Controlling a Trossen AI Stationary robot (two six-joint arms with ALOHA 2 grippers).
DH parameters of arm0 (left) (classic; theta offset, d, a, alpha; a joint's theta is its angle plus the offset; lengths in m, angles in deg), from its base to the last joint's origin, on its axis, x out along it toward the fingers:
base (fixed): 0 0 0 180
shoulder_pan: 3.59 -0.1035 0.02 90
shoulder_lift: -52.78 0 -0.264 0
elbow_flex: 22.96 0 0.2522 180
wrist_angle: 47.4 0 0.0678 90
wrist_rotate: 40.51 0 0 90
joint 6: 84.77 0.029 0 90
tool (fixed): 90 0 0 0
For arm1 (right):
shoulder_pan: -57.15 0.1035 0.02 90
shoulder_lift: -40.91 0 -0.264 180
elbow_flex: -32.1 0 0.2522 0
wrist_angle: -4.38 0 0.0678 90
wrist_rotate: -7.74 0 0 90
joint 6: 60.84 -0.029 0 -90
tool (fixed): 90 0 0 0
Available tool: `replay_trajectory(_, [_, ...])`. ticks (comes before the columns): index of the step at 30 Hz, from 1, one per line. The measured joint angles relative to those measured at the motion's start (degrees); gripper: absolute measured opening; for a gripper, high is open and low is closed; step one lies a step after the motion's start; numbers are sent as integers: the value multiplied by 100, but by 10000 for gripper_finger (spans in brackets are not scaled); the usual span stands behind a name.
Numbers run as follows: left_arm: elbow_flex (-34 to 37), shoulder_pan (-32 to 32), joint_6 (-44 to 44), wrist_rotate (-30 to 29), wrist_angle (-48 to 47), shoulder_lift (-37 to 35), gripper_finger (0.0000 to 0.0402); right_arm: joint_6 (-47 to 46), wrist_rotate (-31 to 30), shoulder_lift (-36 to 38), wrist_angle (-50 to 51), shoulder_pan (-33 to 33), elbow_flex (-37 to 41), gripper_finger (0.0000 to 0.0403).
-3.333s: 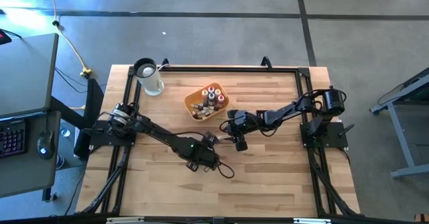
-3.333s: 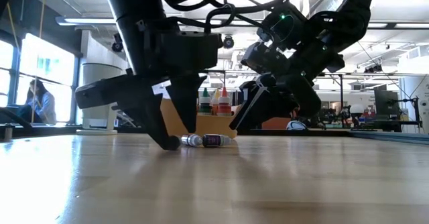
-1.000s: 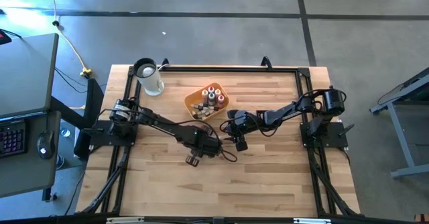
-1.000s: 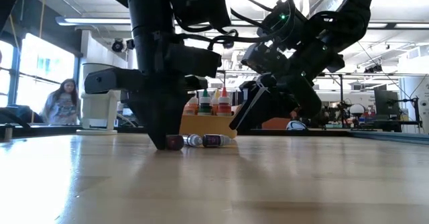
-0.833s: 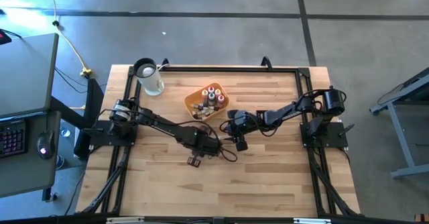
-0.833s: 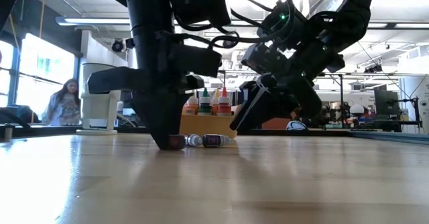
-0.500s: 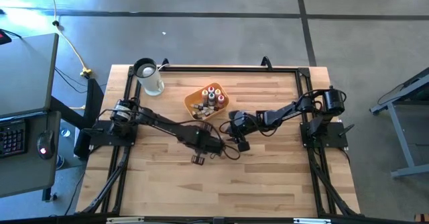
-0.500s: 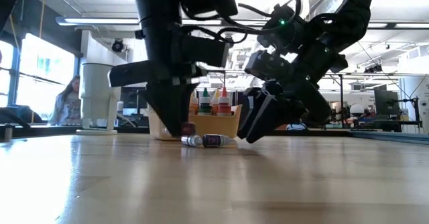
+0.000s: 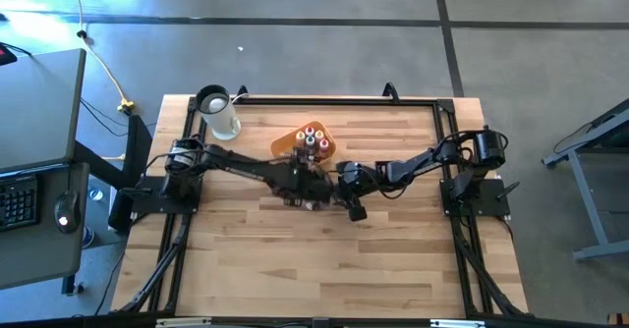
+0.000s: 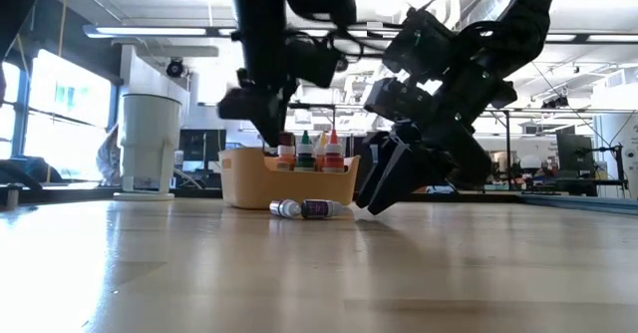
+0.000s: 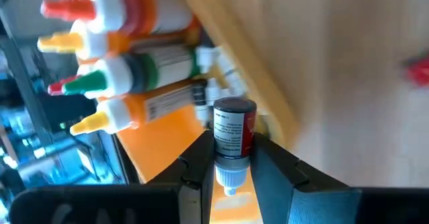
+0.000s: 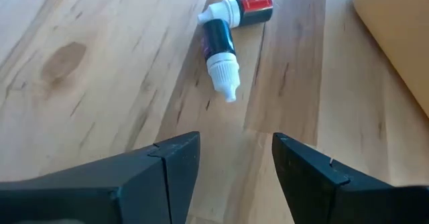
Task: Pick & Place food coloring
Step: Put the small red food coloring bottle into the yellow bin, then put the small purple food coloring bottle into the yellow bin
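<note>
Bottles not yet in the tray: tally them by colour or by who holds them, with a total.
red bottle, lying on the table: 1
dark bottle, lying on the table: 1
held bottle, in the left gripper: 1
Total: 3

No readable text; print on held bottle's label [image 11: 231, 131] and tray bottles' labels [image 11: 169, 100] too blurred.

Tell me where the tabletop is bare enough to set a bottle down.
The table is bare along the whole near half and at the far right corner. It is crowded at mid-table, around the tray, the two loose bottles and both tools.
</note>
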Motion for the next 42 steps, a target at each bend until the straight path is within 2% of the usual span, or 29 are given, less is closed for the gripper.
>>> replay_trajectory(5, [30, -594, 8, 71, 122, 0, 80, -2, -1, 0, 0, 0, 0, 181])
replay_trajectory(11, [36, -960, 28, 1109, 330, -2, 107, 0, 1, 0, -144, 2, 0, 181])
replay_trajectory(19, [22, -879, 121, 970, 628, -4, 147, -7, 403, 0, -630, 9, 2, 181])
replay_trajectory(26, [-572, -628, -439, 769, -433, -7, 149, -14, 324, 0, -875, 9, 2, 181])
replay_trajectory(33, [-1265, -330, -1897, 100, -2831, -25, 149, -20, 342, 0, -895, 9, 2, 181])
replay_trajectory(38, [-1208, -51, -2212, 406, -2792, -412, 150, -18, 371, 0, -941, 11, 2, 181])
replay_trajectory(42, [-761, 204, -2459, 434, -2780, -793, 150, -22, 440, 0, -1001, 11, 2, 181])
